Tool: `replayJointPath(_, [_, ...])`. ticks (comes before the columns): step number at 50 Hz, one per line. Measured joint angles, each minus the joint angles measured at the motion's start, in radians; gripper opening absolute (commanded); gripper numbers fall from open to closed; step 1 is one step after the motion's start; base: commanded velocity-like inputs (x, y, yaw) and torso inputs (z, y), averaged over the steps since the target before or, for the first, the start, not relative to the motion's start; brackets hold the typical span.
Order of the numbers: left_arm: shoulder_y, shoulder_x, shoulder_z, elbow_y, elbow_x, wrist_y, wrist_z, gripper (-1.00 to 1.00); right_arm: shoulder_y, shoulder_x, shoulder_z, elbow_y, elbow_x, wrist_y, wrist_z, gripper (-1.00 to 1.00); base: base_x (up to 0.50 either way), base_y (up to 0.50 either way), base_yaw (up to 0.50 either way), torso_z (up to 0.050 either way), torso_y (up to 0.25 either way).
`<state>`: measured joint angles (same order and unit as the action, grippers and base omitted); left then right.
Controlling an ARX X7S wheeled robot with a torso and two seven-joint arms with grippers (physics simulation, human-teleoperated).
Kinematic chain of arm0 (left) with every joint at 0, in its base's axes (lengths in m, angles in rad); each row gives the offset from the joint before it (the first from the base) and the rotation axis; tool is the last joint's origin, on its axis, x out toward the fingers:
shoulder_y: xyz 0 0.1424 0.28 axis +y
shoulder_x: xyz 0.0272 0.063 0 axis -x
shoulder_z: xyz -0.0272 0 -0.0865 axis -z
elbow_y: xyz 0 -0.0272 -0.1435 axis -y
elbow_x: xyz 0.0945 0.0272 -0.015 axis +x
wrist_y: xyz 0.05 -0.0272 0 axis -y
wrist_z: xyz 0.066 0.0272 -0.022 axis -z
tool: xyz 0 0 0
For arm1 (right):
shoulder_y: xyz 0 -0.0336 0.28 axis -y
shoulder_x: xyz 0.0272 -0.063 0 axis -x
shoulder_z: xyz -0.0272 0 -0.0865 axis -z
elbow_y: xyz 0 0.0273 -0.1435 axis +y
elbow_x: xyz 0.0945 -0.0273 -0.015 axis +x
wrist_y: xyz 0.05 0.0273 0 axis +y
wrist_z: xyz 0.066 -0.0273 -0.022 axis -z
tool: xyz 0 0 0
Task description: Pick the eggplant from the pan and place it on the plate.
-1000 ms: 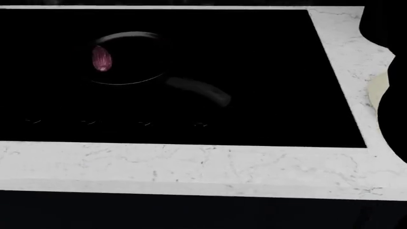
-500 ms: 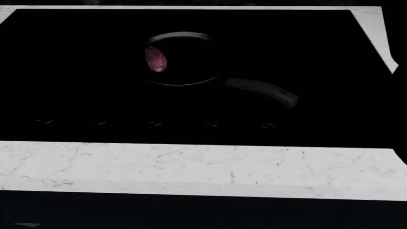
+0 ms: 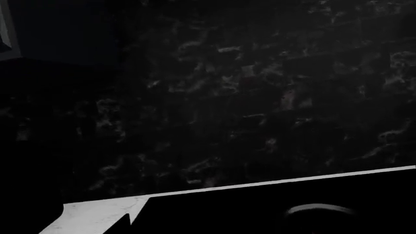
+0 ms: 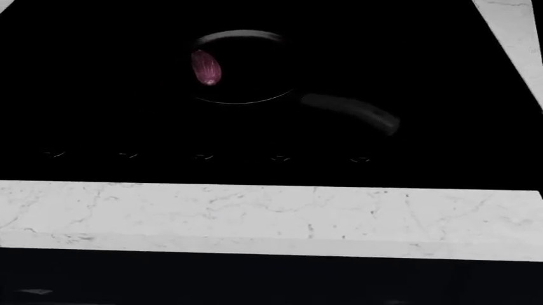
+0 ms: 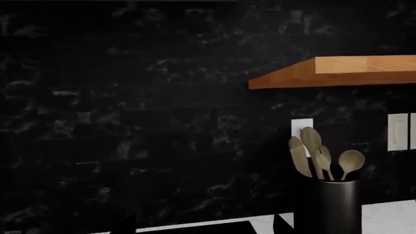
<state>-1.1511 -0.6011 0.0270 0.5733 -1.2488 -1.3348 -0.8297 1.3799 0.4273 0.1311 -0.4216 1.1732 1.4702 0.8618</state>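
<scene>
**What the views leave out**

Only dark fingertips of the grippers show, at the bottom of the wrist views; the right gripper's stand apart, so it is open, but the left one's state is unknown. The plate is out of sight in every view. In the left wrist view only an arc of the pan's (image 3: 320, 209) rim shows, the rest cut off at the picture's edge. The dark utensil holder (image 5: 328, 207) is cut off at its base. The pan's black body barely separates from the black cooktop (image 4: 102, 114) in the head view.

White marble counter (image 4: 254, 216) carries a black cooktop (image 4: 102, 114) bearing the pan (image 4: 254, 70).
</scene>
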Motion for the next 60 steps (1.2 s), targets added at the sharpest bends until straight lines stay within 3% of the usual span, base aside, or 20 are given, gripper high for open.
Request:
replayJointPath(19, [0.005, -0.012, 0.028, 0.008, 0.011, 0.018, 0.012, 1.0, -0.005, 0.018, -0.012, 0.002, 0.021, -0.016, 0.007, 1.0, 0.0, 0.0, 0.0, 0.0, -0.22])
replayJointPath(33, [0.006, -0.011, 0.042, 0.005, 0.016, 0.033, 0.015, 1.0, -0.014, 0.034, -0.013, 0.007, 0.031, -0.035, 0.005, 1.0, 0.0, 0.0, 0.0, 0.0, -0.002])
replayJointPath(60, [0.01, -0.012, 0.048, 0.007, 0.0, 0.045, -0.005, 1.0, -0.032, 0.059, 0.002, 0.005, 0.074, -0.055, 0.013, 1.0, 0.29, -0.01, 0.0, 0.0, 0.0])
